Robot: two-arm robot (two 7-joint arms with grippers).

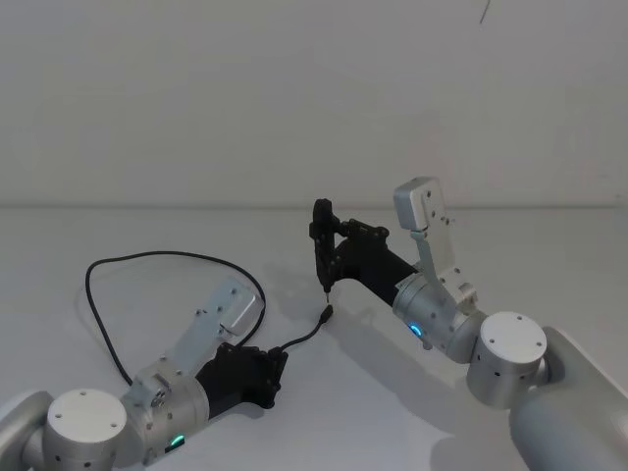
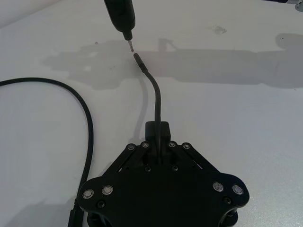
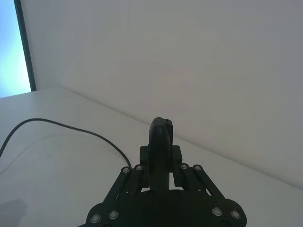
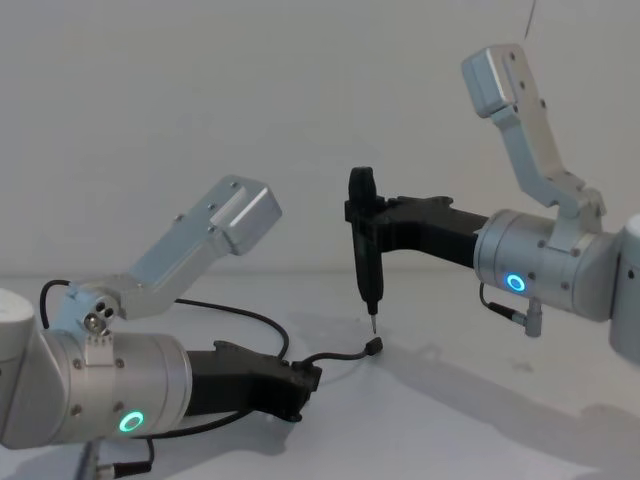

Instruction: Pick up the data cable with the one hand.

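Low over the white table [image 1: 491,245], the left gripper [image 2: 157,142] is clamped on the data cable [image 2: 156,97] near one plug, lifting that end. Raised opposite, the right gripper [image 1: 329,235] pinches a black pen-like tool [image 4: 364,245], tip just above the plug.

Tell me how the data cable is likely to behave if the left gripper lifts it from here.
The data cable lies in a loose loop on the table, so it is probably floppy and would trail. The left gripper holds it near one plug, and that short free end arches without sagging, so it seems slightly springy. It looks thin, likely light.
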